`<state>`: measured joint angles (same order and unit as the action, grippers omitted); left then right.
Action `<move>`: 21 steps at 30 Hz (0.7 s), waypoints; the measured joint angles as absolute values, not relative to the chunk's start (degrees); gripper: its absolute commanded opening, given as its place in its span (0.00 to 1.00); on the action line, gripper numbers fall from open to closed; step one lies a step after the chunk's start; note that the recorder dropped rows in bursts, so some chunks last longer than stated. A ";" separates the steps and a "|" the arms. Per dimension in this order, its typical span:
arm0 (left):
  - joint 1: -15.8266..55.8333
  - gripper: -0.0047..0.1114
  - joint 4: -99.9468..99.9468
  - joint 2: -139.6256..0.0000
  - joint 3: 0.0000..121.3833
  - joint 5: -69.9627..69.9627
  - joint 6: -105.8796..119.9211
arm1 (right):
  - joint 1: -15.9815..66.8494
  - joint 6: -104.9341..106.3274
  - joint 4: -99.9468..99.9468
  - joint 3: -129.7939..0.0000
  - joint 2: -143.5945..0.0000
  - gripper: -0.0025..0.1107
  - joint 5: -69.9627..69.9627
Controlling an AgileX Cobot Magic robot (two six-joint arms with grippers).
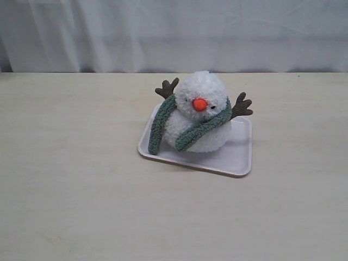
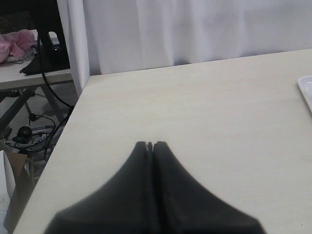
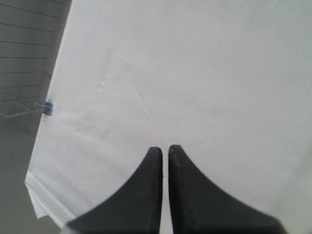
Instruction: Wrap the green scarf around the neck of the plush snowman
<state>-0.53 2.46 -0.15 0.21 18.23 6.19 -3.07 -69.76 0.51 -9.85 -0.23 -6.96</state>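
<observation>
Note plush snowman (image 1: 202,98) upright on white tray (image 1: 236,155), mid-counter (image 1: 76,185). Green scarf (image 1: 204,129) round the neck (image 1: 184,112), one end slanting across the body, the other hanging to the tray's edge. Left hand (image 2: 150,144) pressed together over bare counter. Right hand (image 3: 165,148) together save a hairline gap, empty.

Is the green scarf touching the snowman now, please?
Touching. The exterior view shows the scarf lying against the snowman, running from behind its head across the white body below the orange nose.

Left end effector (image 2: 150,145) pressed closed over pale table (image 2: 195,107); white tray (image 2: 306,90) corner visible.
</observation>
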 measured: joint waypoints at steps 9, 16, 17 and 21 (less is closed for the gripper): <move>-0.53 0.04 2.46 -0.15 0.21 18.23 6.19 | -3.07 -69.76 0.00 -0.77 -0.23 0.06 -6.96; -0.53 0.04 2.46 -0.15 0.21 18.23 6.19 | -3.07 -69.76 0.00 -0.21 -0.23 0.06 -2.59; -0.53 0.04 2.46 -0.15 0.21 18.23 6.19 | -3.07 -69.76 0.00 -0.21 -0.23 0.06 -2.35; -0.53 0.04 2.46 -0.15 0.21 18.23 6.19 | -3.07 -69.76 0.00 -0.21 -0.23 0.06 -2.08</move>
